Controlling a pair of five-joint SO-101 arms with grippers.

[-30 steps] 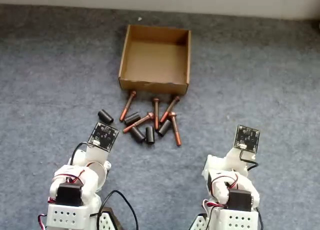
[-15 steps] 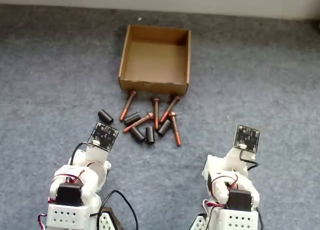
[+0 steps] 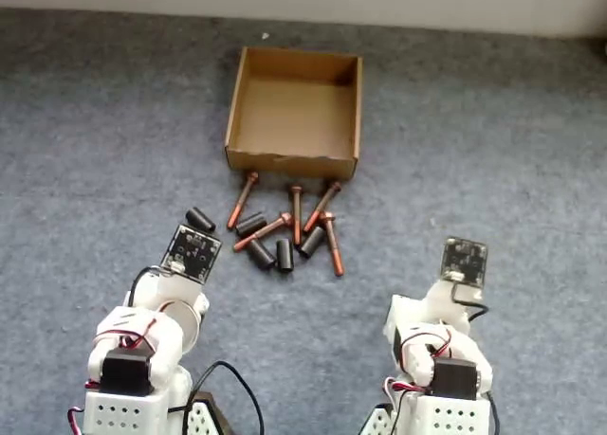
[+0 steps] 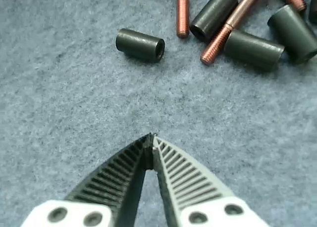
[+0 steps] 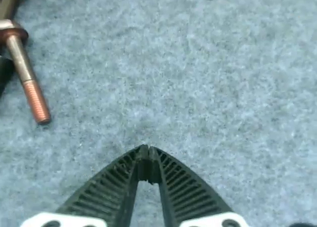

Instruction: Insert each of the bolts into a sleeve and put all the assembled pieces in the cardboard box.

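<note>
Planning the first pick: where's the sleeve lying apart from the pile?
In the high view the lone sleeve lies on the carpet left of the pile, near the leftmost bolt and just ahead of the left arm.

Bare carpet (image 4: 74, 98) is lying between my left claw (image 4: 150, 138) and a lone sleeve (image 4: 140, 45); bolts (image 3: 296, 212) are crowding the way to the box (image 3: 289, 160).

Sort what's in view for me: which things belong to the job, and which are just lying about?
Job:
five copper bolts, loose
five black sleeves, loose
cardboard box, empty
left claw and right claw, both shut

Lying about:
small pale speck beyond the box
grey carpet underneath everything
</note>
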